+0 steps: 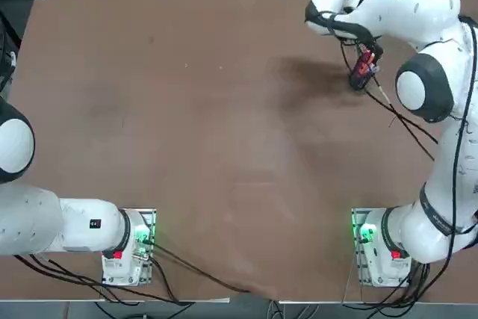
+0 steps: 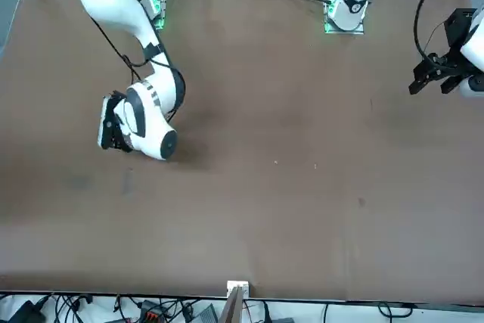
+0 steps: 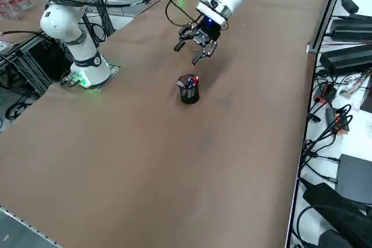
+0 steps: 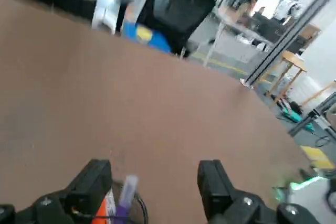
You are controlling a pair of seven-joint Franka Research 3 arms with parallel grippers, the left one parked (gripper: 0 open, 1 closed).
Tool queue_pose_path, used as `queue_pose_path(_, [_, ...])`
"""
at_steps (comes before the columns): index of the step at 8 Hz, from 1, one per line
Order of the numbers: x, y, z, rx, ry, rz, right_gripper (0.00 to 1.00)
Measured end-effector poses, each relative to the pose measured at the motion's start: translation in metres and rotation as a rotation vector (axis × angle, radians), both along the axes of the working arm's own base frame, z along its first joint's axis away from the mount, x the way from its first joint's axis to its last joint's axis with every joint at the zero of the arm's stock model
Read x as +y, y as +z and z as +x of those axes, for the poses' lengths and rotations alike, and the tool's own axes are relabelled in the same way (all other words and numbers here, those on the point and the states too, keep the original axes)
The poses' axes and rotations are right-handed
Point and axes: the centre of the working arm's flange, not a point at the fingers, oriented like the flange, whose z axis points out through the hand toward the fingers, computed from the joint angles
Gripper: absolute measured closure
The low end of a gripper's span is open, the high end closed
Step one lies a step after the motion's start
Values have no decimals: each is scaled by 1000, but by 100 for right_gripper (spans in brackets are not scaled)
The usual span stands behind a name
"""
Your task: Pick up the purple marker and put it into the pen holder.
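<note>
Purple marker (image 4: 124, 198): light, stiff, slick stick; standing upright in the pen holder (image 3: 188, 90) beside the red and orange pens (image 1: 364, 63); best pinched mid-barrel. Right gripper (image 3: 198, 45): hanging empty above the holder, fingers (image 4: 92, 179) spread wide.

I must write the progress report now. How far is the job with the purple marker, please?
Done: the purple marker stands in the pen holder, beside the red and orange pens. In hand: nothing; the right gripper is open above the pen holder and empty. Left: seemingly only moving the arm away.
</note>
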Motion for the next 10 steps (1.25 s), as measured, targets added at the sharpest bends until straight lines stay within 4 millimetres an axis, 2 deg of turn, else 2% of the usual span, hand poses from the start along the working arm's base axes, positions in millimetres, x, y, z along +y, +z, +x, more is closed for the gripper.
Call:
queue_pose_path(2, [-30, 39, 20, 108, 71, 282, 0])
queue_pose_path(5, [-112, 95, 42, 236, 230, 727, 0])
queue_pose_path(6, [-139, 105, 47, 286, 311, 841, 0])
queue_pose_path(7, [-157, 109, 49, 349, 415, 934, 0])
queue_pose_path(10, [-176, 124, 54, 484, 752, 1180, 0])
